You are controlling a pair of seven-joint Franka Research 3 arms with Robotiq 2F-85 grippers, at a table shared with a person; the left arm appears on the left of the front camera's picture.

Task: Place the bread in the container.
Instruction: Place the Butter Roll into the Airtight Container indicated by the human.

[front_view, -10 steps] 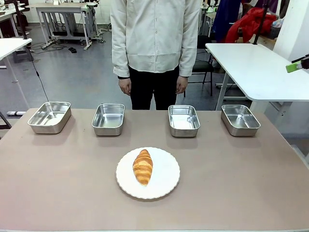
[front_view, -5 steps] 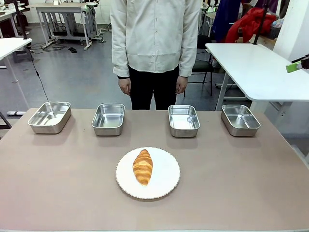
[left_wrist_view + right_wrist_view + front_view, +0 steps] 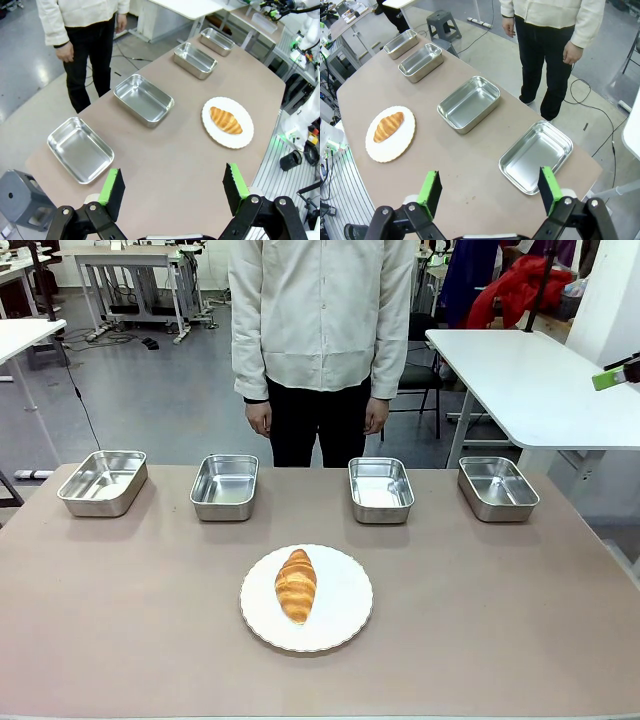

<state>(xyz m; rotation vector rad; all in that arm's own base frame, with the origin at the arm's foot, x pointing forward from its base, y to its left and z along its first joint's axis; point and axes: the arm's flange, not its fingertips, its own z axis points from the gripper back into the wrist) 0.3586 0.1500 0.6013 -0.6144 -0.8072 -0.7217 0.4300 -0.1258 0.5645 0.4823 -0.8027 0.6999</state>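
While the left claw (image 3: 172, 181) and right claw (image 3: 488, 184) gape empty, straddle the croissant (image 3: 296, 585) mid-frame across its narrow width, squeezing gently

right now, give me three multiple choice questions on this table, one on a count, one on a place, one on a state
1. How many steel pans stand in the row? A two; B three; C four.
2. Where does the croissant lie? A in a pan; B on the white plate; C in a hand.
3. How does the left gripper stand? A open and empty; B shut on the croissant; C shut on a pan.

Answers:
1 C: the front view shows four pans lined along the far side.
2 B: it rests on the plate, nearer than the pans.
3 A: in the left wrist view its green pads stand wide apart with nothing between them.
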